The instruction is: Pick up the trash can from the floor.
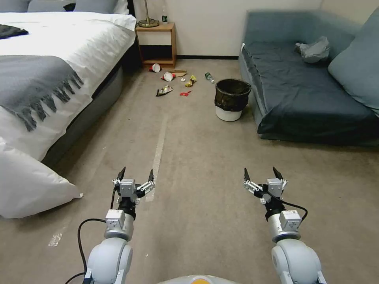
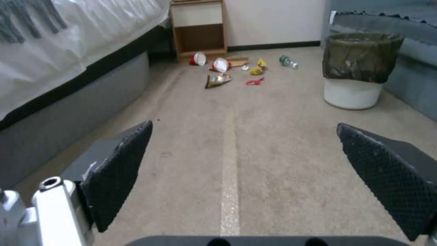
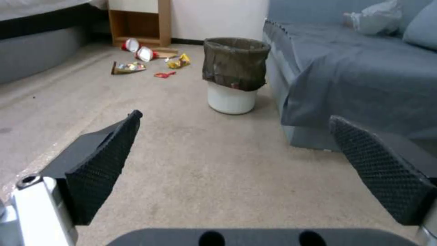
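Holding both sets of jaws wide apart on nothing, we have our left gripper (image 1: 134, 176) and right gripper (image 1: 261, 174) hanging low over the floor (image 1: 205, 165). Well ahead, the trash can (image 1: 231, 99) stands upright on the carpet just beside the sofa (image 1: 308, 98). We judge everything remains: approaching, gripping, lifting.

No text, label, brand, number or sign is showing legibly anywhere; the printing on the crumpled snack wrappers (image 2: 218, 80) lying on the carpet is too small to read.
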You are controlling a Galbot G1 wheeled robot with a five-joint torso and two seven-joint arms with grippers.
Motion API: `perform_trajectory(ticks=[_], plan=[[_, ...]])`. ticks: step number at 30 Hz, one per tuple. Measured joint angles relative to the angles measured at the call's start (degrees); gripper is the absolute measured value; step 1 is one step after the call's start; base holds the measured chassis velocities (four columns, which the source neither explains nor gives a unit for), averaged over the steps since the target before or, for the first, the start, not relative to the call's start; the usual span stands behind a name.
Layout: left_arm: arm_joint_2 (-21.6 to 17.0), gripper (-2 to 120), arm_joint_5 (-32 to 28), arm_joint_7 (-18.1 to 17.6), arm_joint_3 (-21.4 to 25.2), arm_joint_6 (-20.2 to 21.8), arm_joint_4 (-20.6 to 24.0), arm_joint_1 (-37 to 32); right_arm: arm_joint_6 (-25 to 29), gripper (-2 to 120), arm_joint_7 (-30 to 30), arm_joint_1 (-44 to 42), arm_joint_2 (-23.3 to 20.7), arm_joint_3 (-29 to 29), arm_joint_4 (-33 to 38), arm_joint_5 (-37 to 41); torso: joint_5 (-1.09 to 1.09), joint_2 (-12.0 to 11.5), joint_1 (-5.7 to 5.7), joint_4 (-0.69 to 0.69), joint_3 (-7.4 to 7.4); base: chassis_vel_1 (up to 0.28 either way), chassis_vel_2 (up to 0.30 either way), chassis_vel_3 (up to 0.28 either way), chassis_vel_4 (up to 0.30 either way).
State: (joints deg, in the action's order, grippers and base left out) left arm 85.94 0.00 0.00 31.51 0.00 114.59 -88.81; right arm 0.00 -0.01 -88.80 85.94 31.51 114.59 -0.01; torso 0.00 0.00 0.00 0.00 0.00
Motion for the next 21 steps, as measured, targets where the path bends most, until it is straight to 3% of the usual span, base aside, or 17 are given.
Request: perform_trajectory(ticks=[21], plan=[[0.00, 100, 0.00, 0.00, 0.00, 0.00, 0.00, 0.00, 0.00, 100, 0.00, 0.00, 0.00, 0.00, 0.00, 0.00, 0.00, 0.00, 0.00, 0.00, 0.00, 0.000, 0.000, 0.000, 0.000]])
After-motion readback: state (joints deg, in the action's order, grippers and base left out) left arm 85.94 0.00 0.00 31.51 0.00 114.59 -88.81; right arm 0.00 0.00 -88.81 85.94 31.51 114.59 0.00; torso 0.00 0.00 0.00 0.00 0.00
